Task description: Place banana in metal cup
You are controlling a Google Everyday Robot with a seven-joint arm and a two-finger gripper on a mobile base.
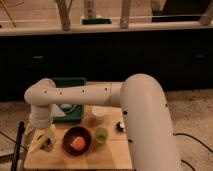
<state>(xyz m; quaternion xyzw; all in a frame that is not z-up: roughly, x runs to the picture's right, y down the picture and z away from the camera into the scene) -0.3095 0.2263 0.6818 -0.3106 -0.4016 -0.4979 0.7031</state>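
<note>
Hovering low over the counter (pixel 107 156), the tool (pixel 43 136) stands wide open and empty, with the pale banana (pixel 36 145) directly beneath it. Straddle the banana's middle crosswise before you close. The metal cup cannot be located with certainty.

I get a single view, set high and close behind the arm (pixel 145 115), facing forward and down over the bench (pixel 112 150). The upper arm crowds the near right of it. The end effector (pixel 42 139) hangs low at the bench's near left corner, with dark cabinets (pixel 150 60) beyond
</note>
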